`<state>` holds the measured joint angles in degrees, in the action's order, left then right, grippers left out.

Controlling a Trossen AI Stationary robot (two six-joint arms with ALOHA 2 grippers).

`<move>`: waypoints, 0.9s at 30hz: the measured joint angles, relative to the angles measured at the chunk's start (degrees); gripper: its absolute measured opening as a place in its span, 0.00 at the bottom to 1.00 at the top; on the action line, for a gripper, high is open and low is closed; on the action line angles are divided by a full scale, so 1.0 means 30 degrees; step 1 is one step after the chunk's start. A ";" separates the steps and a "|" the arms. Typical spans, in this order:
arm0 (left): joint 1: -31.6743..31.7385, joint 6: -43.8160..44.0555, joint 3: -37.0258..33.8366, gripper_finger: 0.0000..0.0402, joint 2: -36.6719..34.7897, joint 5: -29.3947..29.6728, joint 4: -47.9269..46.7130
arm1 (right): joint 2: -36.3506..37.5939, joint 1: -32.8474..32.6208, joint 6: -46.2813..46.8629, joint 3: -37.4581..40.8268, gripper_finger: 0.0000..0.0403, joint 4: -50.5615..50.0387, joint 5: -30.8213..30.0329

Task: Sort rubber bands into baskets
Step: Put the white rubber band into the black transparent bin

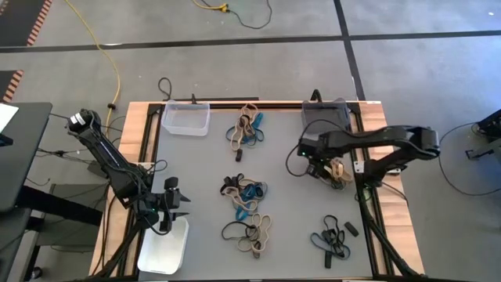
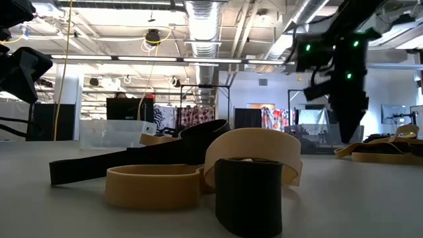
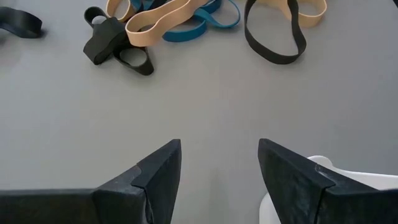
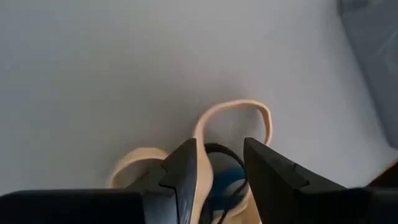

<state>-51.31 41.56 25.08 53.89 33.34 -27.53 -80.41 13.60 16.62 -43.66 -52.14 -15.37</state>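
Observation:
Rubber bands in black, tan and teal lie in several small heaps on the grey mat: far middle [image 1: 246,129], centre [image 1: 244,192], near middle [image 1: 250,231] and near right [image 1: 333,239]. My right gripper [image 1: 319,166] points down, open, above one more heap [image 1: 337,169] just in front of the dark grey basket [image 1: 326,116]. In the right wrist view a tan loop [image 4: 236,112] and black and teal bands [image 4: 221,169] show beyond its parted fingers [image 4: 221,180]. My left gripper [image 3: 219,168] waits open by the white basket [image 1: 164,247]. The clear basket [image 1: 185,119] stands at the far left.
Wooden frame rails [image 1: 141,133] border the mat on the left and right. A yellow cable [image 1: 102,47] runs over the floor beyond the table. In the low view, tan [image 2: 251,152] and black [image 2: 248,195] bands lie close in front of the camera.

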 joint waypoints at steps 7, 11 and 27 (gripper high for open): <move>0.0006 0.0000 0.0000 0.51 0.0000 0.0000 0.0000 | -0.2057 0.1302 -0.0699 0.0000 0.40 0.1178 0.1833; 0.0006 0.0005 0.0000 0.51 0.0000 0.0000 0.0000 | -0.2719 0.1670 -0.0986 -0.0080 0.40 0.1042 0.2092; 0.0006 -0.0001 0.0000 0.51 0.0000 0.0000 0.0000 | -0.0651 0.1902 -0.0028 -0.0826 0.40 0.0868 0.2603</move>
<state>-51.29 41.56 25.08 53.89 33.34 -27.53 -82.36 19.31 16.53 -46.14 -49.53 -7.56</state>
